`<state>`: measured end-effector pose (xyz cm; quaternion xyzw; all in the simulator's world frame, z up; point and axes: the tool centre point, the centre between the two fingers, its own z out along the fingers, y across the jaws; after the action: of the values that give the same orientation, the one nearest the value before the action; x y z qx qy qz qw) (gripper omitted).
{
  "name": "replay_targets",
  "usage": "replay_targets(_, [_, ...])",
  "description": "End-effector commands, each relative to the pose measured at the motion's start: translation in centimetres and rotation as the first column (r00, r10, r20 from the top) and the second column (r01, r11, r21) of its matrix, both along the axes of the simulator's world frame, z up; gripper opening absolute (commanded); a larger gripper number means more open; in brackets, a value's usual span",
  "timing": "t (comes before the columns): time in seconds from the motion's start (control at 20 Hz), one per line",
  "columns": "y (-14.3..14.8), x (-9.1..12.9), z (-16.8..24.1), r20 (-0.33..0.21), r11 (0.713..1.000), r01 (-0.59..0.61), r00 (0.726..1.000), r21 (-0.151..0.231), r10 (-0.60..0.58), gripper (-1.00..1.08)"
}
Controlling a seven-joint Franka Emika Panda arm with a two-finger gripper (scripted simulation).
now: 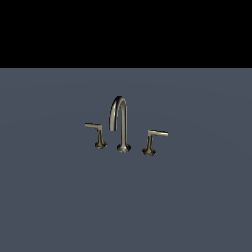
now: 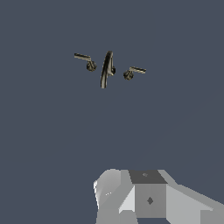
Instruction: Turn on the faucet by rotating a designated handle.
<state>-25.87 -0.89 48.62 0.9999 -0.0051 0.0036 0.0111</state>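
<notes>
The faucet (image 1: 121, 125) stands on the dark grey-blue floor, with its arched spout in the middle and a lever handle on each side. The designated handle (image 1: 94, 128) is the duller, smaller lever at the exterior view's left. The twin handle (image 1: 156, 134), with a paler bar, is at the right. The wrist view shows the spout (image 2: 106, 70), the designated handle (image 2: 83, 57) and the twin (image 2: 136, 70) from above, far off. Only a grey block of my hand (image 2: 148, 199) shows there. The fingers are out of view, and the arm is not in the exterior view.
The flat grey-blue floor (image 1: 126, 206) spreads all around the faucet. A black background fills the upper part of the exterior view. Nothing else stands in view.
</notes>
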Motion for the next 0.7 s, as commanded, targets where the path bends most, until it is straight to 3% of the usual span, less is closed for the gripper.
replay_targets(0.0, [0.00, 0.00, 0.00, 0.000, 1.000, 0.000, 1.000, 0.000, 0.000, -1.00])
replay_targets(0.65, [-0.02, -0.24, -0.03, 0.004, 0.999, 0.027, 1.000, 0.018, -0.027, -1.00])
